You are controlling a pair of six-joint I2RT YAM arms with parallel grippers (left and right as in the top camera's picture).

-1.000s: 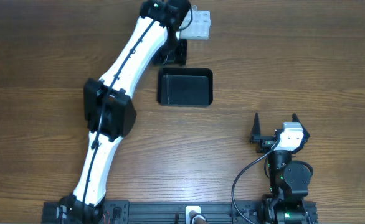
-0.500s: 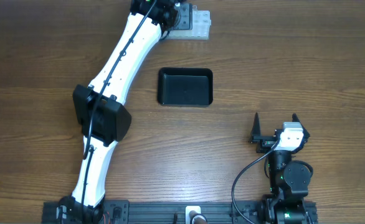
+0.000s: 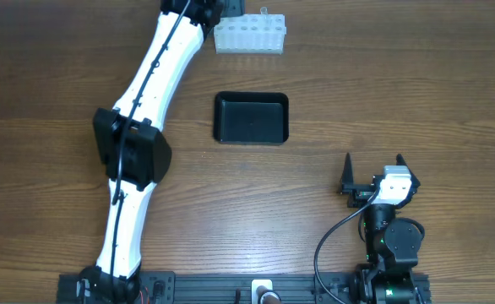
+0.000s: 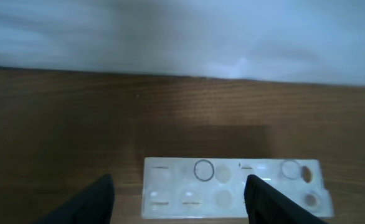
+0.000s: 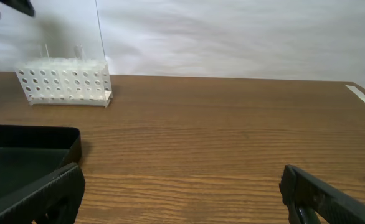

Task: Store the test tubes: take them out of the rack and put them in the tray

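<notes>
The clear plastic rack [image 3: 249, 35] stands at the far side of the table, with a clear test tube [image 3: 263, 12] poking out of it. Two tube rims [image 4: 203, 170] show in the rack [image 4: 232, 190] in the left wrist view. My left gripper [image 4: 177, 185] hangs open above the rack, one finger to each side of its left part and touching nothing. The black tray [image 3: 252, 118] lies in front of the rack and has a clear test tube inside. My right gripper [image 3: 372, 173] rests open near its base, far from both; its view shows the rack [image 5: 64, 82] and the tray [image 5: 30, 155].
The left arm [image 3: 146, 110] stretches diagonally from the bottom left to the top edge, left of the tray. Bare wooden table [image 3: 416, 84] lies to the right of the rack and tray. A white wall [image 5: 232, 37] rises behind the table's far edge.
The left gripper has risen from the gap between tray and rack and moved farther away, over the rack, uncovering it. The right arm has kept still.
</notes>
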